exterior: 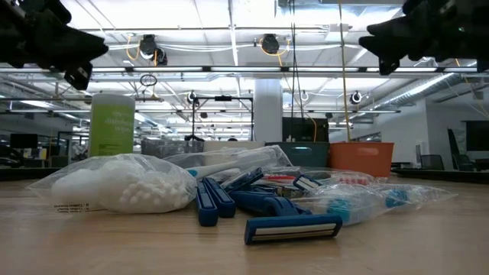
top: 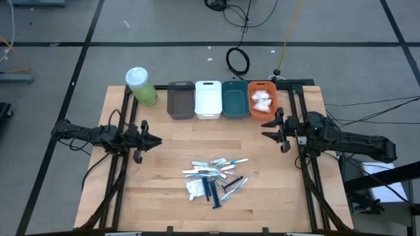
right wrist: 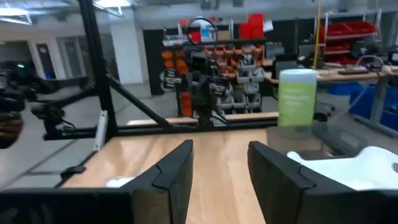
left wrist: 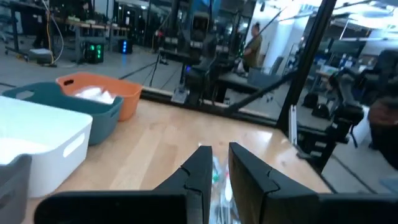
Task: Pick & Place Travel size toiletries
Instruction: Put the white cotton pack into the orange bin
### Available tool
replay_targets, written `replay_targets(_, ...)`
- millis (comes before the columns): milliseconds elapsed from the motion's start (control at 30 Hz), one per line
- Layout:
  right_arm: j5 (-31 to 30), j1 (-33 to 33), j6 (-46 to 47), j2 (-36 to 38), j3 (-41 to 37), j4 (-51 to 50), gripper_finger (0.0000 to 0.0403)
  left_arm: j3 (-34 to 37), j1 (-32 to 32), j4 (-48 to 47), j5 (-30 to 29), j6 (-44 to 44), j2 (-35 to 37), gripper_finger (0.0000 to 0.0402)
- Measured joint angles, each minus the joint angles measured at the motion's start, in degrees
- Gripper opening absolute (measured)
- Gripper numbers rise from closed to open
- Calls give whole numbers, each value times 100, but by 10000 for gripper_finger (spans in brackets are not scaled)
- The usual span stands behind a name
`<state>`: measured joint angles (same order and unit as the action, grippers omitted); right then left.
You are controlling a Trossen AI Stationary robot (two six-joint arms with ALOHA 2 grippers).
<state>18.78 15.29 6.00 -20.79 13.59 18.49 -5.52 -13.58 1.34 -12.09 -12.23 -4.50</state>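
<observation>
- While two pouches (top: 261, 99) already lie in the orange bin (top: 262, 115), the other toiletries (top: 216, 179) lie heaped mid-tabletop (top: 164, 157).
- Right hand (top: 268, 126) hangs near that bin, jaws apart and empty; left hand (top: 156, 140) waits nearly closed, empty.
- Next pick likely: reach to the heap.

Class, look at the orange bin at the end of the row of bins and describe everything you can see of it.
The orange bin is a small rounded-corner tub that looks like plastic. It stands upright, open-topped, at the right end of the row along the table's far edge, right beside the teal bin. White crinkly pouches lie inside it. The right gripper hovers just in front of it, not touching.
</observation>
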Motion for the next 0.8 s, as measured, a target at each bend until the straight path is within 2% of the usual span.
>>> replay_targets(167,406,-215,56,287,-545,640,141,-2,0,209,-194,-10,-1,51)
replay_targets(333,392,-307,63,467,-880,980,141,-2,0,257,-255,-105,1,51)
replay_targets(567,370,-304,81,502,-931,1013,141,-2,-5,413,-438,-329,-93,51)
replay_targets(667,364,-304,81,502,-935,998,141,-2,-80,754,-444,-504,-608,51)
replay_targets(800,226,-303,45,502,-936,997,141,-445,-273,1077,-561,-445,-2153,51)
